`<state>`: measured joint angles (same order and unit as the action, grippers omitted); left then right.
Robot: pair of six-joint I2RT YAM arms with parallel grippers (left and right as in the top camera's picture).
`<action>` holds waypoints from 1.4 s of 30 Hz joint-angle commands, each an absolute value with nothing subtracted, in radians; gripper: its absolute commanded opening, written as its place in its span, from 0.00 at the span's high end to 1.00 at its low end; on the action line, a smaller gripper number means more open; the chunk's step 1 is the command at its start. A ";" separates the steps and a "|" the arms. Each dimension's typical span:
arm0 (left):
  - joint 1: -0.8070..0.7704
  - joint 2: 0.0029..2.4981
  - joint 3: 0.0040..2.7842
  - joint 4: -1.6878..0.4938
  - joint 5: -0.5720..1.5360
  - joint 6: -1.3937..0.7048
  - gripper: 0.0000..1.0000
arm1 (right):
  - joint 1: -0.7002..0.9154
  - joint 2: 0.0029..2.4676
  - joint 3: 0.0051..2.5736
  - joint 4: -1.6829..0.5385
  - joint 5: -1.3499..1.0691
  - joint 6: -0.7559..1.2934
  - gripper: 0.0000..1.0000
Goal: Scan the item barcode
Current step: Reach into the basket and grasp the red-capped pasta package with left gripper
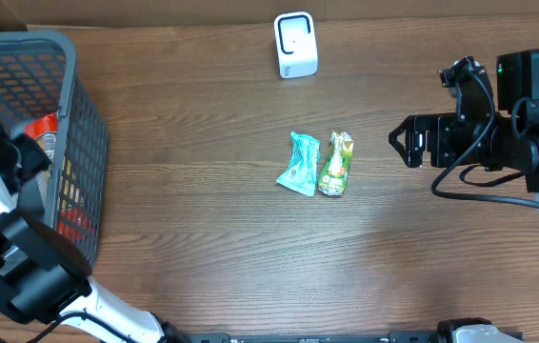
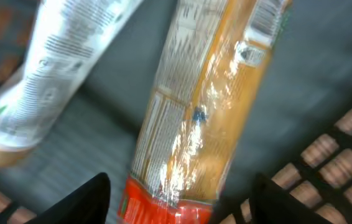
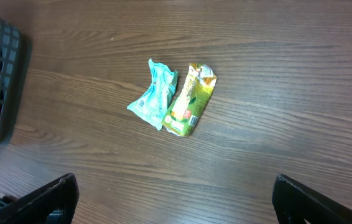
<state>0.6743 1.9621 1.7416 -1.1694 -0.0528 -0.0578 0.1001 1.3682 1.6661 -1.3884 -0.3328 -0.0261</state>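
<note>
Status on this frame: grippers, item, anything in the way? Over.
Left gripper open over orange-and-clear plastic packet in grey mesh basket. Right gripper open, empty, above wooden table. White box scanner stands unobstructed.

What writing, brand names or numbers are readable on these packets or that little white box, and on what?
No text can be read.
Orange packet: fine print and what looks like a barcode, all blurred.
White packet: lines of small print, blurred.
Teal packet: markings too small.
Green packet: printing too small.
White box: no writing shows.
</note>
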 commanded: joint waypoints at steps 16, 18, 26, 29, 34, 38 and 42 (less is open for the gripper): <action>0.674 1.958 1.301 -0.682 -0.050 -0.075 0.13 | 0.105 1.370 1.689 -1.385 -0.330 -0.035 0.00; 0.674 1.958 1.275 -0.652 -0.051 -0.075 0.18 | 0.105 1.370 1.689 -1.385 -0.330 -0.034 0.00; 0.674 1.958 1.251 -0.636 -0.052 -0.075 0.96 | 0.105 1.370 1.689 -1.385 -0.330 -0.034 0.00; 0.674 1.953 1.258 -0.657 -0.056 -0.031 0.96 | 0.105 1.370 1.689 -1.385 -0.330 -0.034 0.00; 0.674 1.918 1.327 -0.723 -0.062 0.016 0.96 | 0.105 1.370 1.689 -1.385 -0.330 -0.034 0.00; 0.674 1.865 1.436 -0.796 -0.061 0.015 0.96 | 0.105 1.370 1.689 -1.385 -0.330 -0.034 0.00; 0.673 1.799 1.545 -0.854 -0.053 0.006 0.96 | 0.105 1.370 1.689 -1.385 -0.330 -0.035 0.00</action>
